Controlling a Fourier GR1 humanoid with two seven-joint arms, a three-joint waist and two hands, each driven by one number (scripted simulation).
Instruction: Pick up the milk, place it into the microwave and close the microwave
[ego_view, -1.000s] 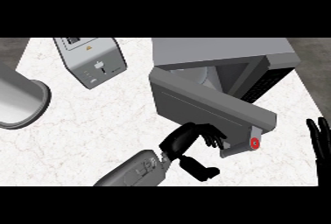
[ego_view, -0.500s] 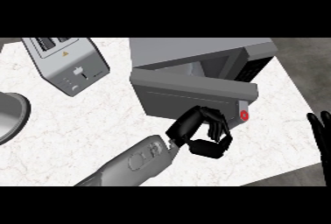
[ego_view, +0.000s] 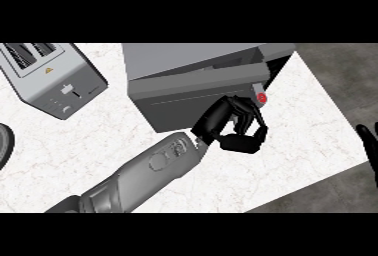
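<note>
1. Milk shows nowhere; I judge it already sits inside the microwave (ego_view: 199, 62), hidden behind the door (ego_view: 196, 97).
2. The left robot hand (ego_view: 235, 122) holds nothing, its fingers (ego_view: 247, 107) curled against the door's outer face near the red button (ego_view: 260, 98).
3. The door stands nearly shut, a dark gap open at its right end.
4. To finish well: push square on the door near its free edge, off the button, until the gap is gone.
5. The toaster (ego_view: 52, 77) stands well apart on the tabletop (ego_view: 295, 130).
6. The right robot hand (ego_view: 368, 150) rests open at the right edge.
</note>
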